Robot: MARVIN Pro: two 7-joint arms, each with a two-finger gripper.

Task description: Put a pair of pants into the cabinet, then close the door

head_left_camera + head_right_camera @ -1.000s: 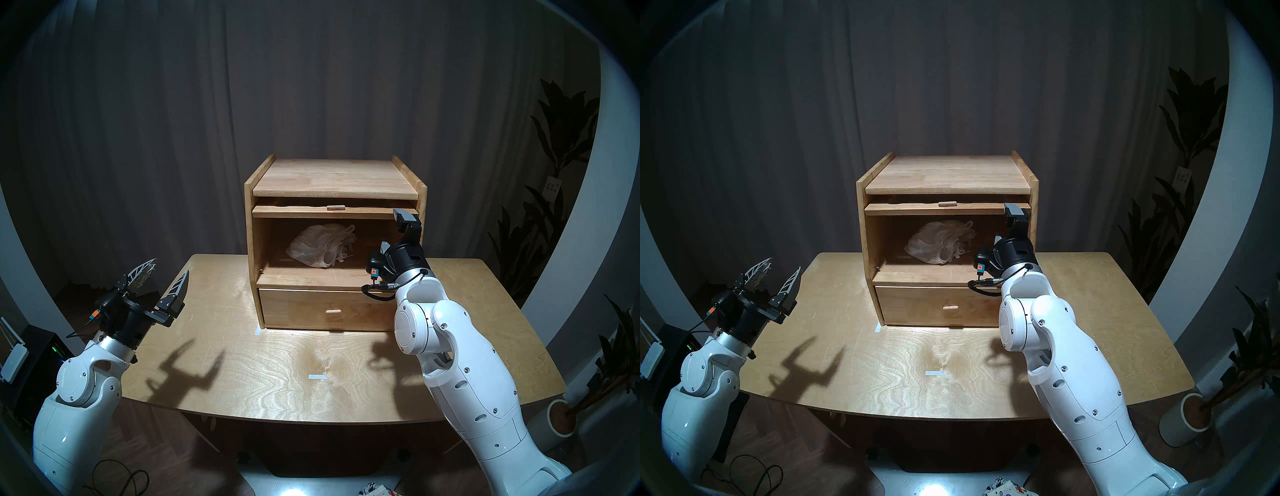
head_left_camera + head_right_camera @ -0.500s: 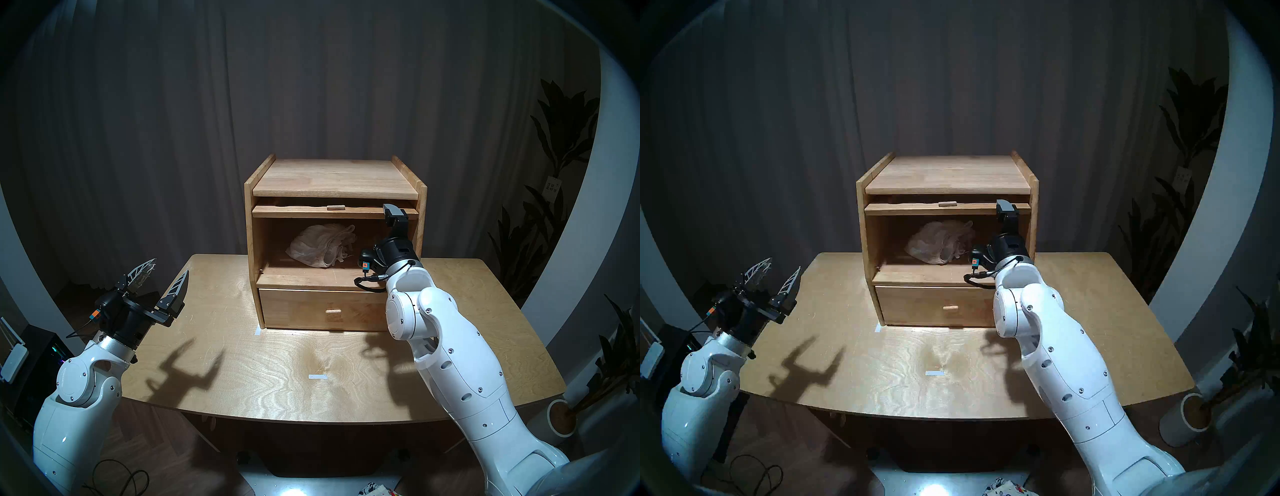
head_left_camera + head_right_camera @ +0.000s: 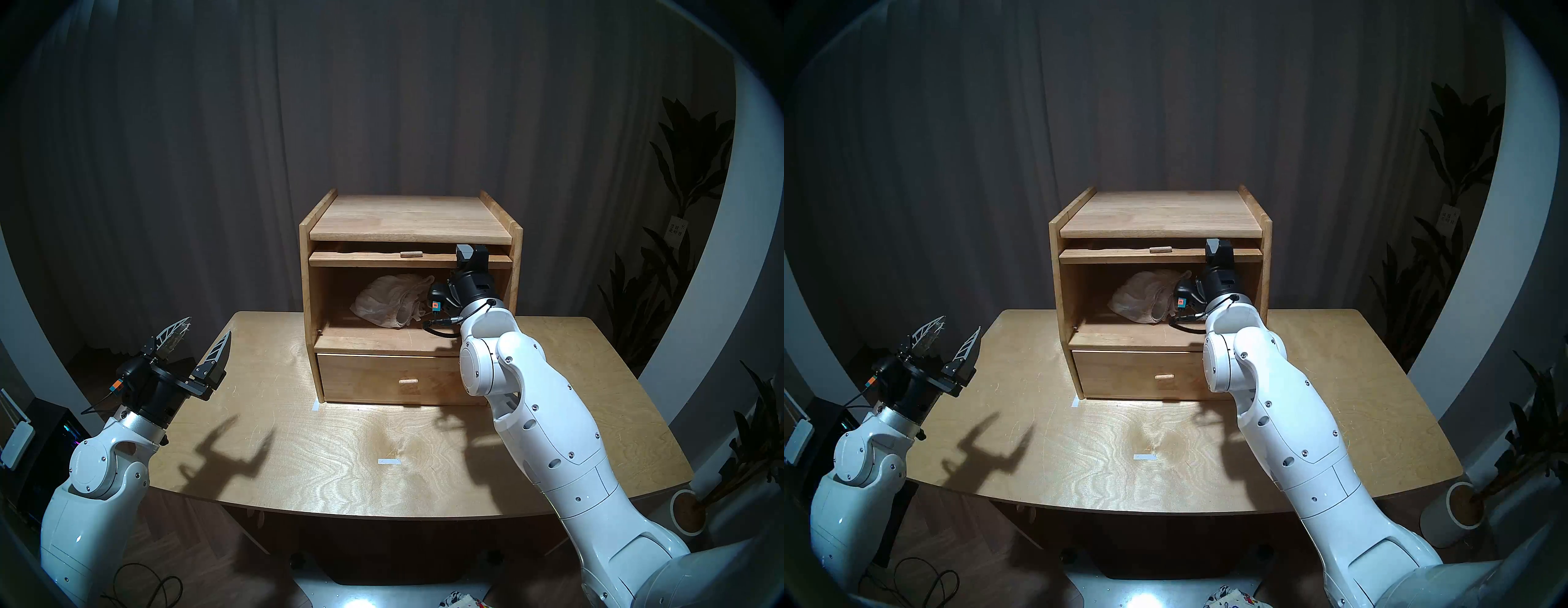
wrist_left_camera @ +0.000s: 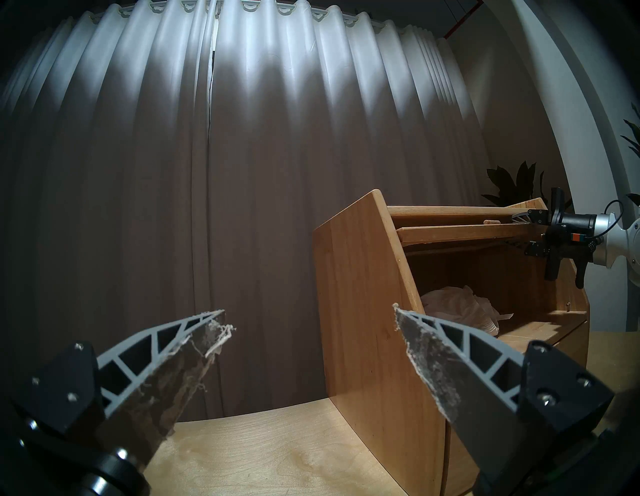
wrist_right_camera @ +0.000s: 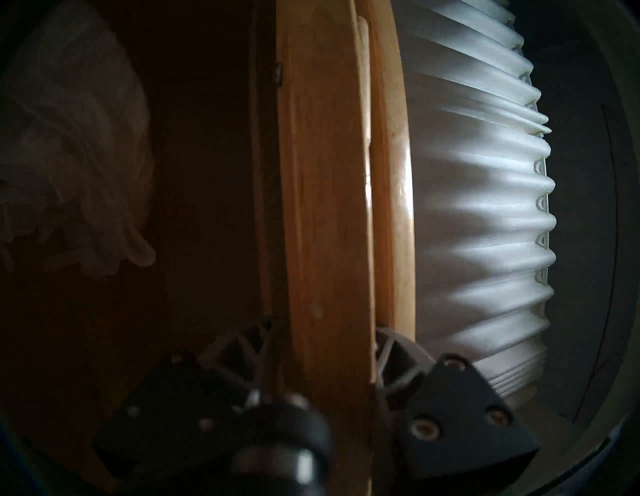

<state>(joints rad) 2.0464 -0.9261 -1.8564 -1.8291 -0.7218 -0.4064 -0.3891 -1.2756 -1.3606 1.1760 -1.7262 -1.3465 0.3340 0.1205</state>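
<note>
- The right gripper is up at the cabinet's top right front, with one finger under the edge of the flipped-up door and the other above it. Looks like it's pinching the door panel, jaws about halfway in, though whether the pads are really pressing is hard to call.
- From the head view the door lies flat just under the cabinet's top board, its small knob facing out.
- The left gripper hovers off to the left above the table, fingers spread wide, nothing between them. Its pads look frayed and worn.
- The pants sit crumpled inside the upper compartment, left of centre, on the shelf floor above the closed drawer.
- Writing: a small tag on the plant at far right has characters, too small to read. No brand marks are legible.
</note>
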